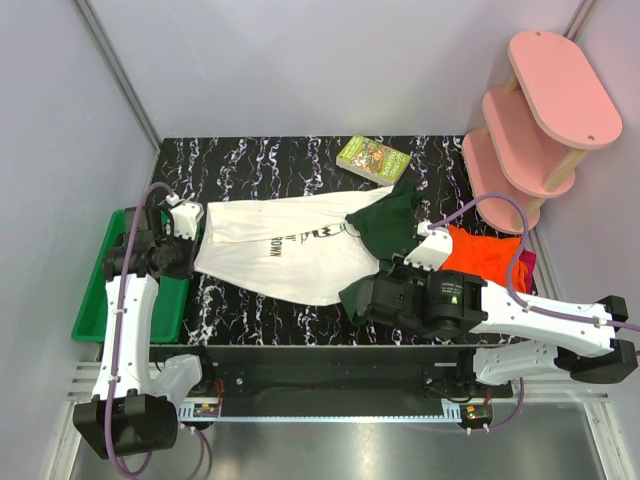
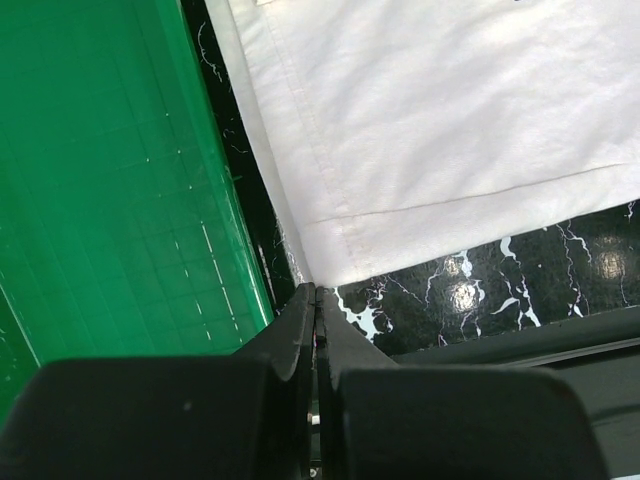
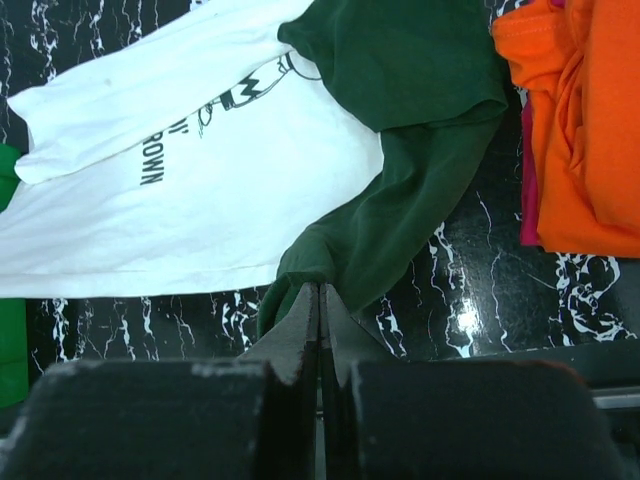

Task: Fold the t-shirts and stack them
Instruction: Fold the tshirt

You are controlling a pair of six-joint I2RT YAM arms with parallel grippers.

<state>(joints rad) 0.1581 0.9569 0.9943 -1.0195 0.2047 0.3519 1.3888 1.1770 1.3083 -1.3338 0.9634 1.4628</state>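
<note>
Centre, cream green-sleeved t-shirt (image 1: 290,260) partly folded; right, orange t-shirt (image 1: 485,250) bunched atop magenta t-shirt (image 1: 527,268)

You can rly only read one bit: black print "ROWN" on the cream-white t-shirt (image 3: 200,200), other letters there too broken up to make out. Book (image 1: 373,159) cover txt is too small to read.

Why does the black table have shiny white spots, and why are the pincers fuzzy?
Left wrist view: glare glints off the black marbled tabletop, and the left pincer, pinching the cream-white t-shirt with dark green sleeves, sits too near the lens to be sharp. Right wrist view: same glint, same soft right pincer. Top view: evenly lit, sharp.
</note>
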